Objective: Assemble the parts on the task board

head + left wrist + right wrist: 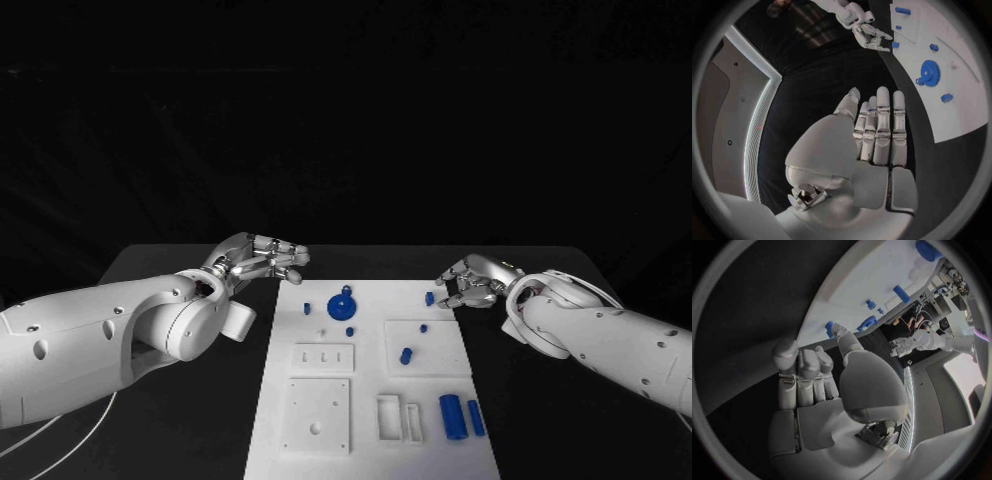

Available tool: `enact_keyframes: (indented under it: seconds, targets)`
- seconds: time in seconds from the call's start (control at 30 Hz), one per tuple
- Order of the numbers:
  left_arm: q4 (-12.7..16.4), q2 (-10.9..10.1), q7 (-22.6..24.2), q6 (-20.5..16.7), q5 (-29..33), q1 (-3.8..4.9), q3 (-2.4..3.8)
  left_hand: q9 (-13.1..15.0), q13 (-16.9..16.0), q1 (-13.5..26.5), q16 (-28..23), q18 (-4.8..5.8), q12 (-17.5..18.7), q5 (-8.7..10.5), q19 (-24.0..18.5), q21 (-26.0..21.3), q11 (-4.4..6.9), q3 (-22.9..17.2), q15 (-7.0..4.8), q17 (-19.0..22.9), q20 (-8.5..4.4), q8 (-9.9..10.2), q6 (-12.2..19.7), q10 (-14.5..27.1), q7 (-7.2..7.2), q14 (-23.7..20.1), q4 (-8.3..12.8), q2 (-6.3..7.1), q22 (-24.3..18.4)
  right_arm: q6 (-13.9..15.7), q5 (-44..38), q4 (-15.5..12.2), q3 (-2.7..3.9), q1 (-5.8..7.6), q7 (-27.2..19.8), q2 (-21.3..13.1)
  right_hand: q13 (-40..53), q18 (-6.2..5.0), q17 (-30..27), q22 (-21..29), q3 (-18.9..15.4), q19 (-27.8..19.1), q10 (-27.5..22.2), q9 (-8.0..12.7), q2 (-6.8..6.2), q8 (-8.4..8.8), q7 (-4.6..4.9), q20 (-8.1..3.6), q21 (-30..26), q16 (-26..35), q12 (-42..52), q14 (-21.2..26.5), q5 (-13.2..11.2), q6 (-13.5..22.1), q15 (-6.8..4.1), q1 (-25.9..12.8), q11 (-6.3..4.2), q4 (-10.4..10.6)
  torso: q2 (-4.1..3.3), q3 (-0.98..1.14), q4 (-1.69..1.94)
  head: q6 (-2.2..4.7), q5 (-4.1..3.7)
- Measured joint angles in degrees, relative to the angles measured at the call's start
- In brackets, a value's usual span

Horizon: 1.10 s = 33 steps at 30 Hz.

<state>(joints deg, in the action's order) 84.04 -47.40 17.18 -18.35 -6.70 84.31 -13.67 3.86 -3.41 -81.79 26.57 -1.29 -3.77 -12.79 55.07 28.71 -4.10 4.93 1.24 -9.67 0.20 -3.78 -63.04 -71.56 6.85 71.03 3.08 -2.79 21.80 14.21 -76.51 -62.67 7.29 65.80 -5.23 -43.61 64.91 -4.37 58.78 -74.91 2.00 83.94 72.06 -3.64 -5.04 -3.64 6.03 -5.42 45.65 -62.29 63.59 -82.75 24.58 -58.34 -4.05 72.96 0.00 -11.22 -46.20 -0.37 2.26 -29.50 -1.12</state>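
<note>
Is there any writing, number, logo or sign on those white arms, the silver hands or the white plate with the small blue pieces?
None can be read.
White task board: no print.
Blue gear-shaped part: no marking.
Left hand: plain silver, no label.
Right hand: silver, with a small yellow marking on its back, too small to read.

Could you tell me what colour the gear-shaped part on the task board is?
Blue; the gear-shaped part shows best in the left wrist view.

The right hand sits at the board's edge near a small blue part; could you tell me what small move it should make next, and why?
Probably a short reach inward to close on the small blue part. The right hand hovers beside the board holding nothing, with that part just off its fingertips, while the left hand waits off the far corner, also holding nothing.
</note>
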Motion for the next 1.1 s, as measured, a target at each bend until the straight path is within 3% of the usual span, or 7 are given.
enact_keyframes:
  seconds: [0.63,1.0,1.1]
  targets:
    - [0.04,-0.01,0.0,0.13,-0.23,0.0,0.0,0.0,0.0,0.0,0.0,0.0,0.0,0.0,0.0,0.0,0.0,0.0,0.0,0.0,0.0,0.0,0.0,0.0,0.0,0.0,0.0,0.0,-0.01,-0.76,0.42,2.54,0.0,-1.62,-1.04,2.77,0.35,0.0,0.25,0.0,0.41,0.0,0.02,0.02,1.06,0.0,-0.06,0.0,0.0,0.0,0.0,-0.01,-0.84,-0.85,-0.01,-0.96,0.01,-1.04,0.08,0.0,-0.03,-0.35,0.24]
    - [0.04,0.0,0.0,0.2,-0.28,0.0,0.0,0.0,0.0,0.25,0.0,0.0,0.0,0.0,0.0,0.0,0.0,-0.08,0.0,-0.01,0.0,0.0,0.0,0.0,0.0,0.0,0.4,-0.25,0.23,-0.06,0.94,3.27,0.05,-1.8,-1.24,3.72,0.42,0.0,0.43,0.0,1.33,0.0,0.02,0.03,1.83,0.01,-0.06,0.0,0.0,0.0,0.28,-0.01,-3.13,-0.85,-0.01,-1.69,0.01,-1.23,0.12,0.03,-0.11,-0.41,0.33]
    - [0.04,0.0,0.0,0.23,-0.3,0.0,0.0,0.0,0.0,0.25,0.0,0.0,0.0,0.0,0.0,0.0,0.0,-0.08,0.0,0.0,0.0,0.0,0.0,0.0,0.0,0.0,0.4,-0.26,0.22,0.07,1.06,3.37,0.05,-1.85,-1.27,3.93,0.51,0.0,0.51,0.0,2.72,0.0,0.11,0.09,2.66,0.04,0.12,0.0,0.0,0.0,0.28,-0.01,-5.21,-1.57,-0.01,-1.45,0.1,-1.47,0.13,0.03,-0.11,-0.46,0.35]
